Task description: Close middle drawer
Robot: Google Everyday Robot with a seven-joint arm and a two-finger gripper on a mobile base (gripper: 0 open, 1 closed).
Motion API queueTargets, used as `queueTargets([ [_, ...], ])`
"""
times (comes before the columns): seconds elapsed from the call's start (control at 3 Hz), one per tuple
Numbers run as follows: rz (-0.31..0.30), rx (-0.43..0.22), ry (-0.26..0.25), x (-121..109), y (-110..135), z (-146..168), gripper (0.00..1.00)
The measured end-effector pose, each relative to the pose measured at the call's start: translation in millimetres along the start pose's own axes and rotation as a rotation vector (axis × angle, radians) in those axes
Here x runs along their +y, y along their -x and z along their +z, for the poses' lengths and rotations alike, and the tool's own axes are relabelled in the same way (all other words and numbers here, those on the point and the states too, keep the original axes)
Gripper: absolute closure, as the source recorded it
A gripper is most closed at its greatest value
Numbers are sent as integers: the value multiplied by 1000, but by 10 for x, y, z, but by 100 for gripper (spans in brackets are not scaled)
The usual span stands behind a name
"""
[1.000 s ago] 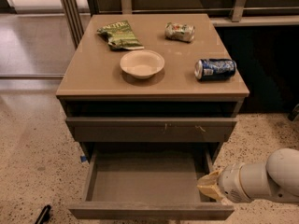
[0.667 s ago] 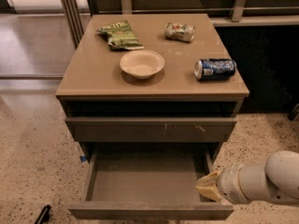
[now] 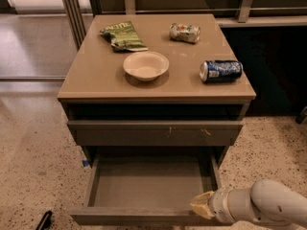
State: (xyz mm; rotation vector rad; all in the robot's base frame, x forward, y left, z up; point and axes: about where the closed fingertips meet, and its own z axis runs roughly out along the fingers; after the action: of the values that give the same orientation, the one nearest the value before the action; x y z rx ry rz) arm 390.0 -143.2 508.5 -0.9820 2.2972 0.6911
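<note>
The middle drawer point(image 3: 148, 186) of the brown cabinet stands pulled far out, its grey box interior empty, its plain front point(image 3: 134, 218) at the bottom of the view. My gripper point(image 3: 203, 205), with a cream tip on a white arm point(image 3: 268, 204), comes in from the lower right. It sits at the front right corner of the drawer, over the top edge of the front panel. Above, the drawer front with pale scratch marks point(image 3: 153, 133) stands out a little from the cabinet.
On the cabinet top point(image 3: 96, 75) lie a white bowl point(image 3: 146, 65), a green chip bag point(image 3: 123, 35), a crushed can point(image 3: 184, 32) and a blue can point(image 3: 221, 71) on its side. A metal post point(image 3: 72, 8) stands at back left. A dark object point(image 3: 44, 220) lies on the speckled floor at lower left.
My gripper has moved a little left and down, toward the drawer's front right corner. The drawer stands about as far out as before.
</note>
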Motion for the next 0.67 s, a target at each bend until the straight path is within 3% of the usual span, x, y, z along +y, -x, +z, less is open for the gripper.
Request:
queueTargets([
  [0.33, 80, -35, 21, -77, -316, 423, 100],
  [0.67, 82, -27, 25, -71, -271, 350, 100],
])
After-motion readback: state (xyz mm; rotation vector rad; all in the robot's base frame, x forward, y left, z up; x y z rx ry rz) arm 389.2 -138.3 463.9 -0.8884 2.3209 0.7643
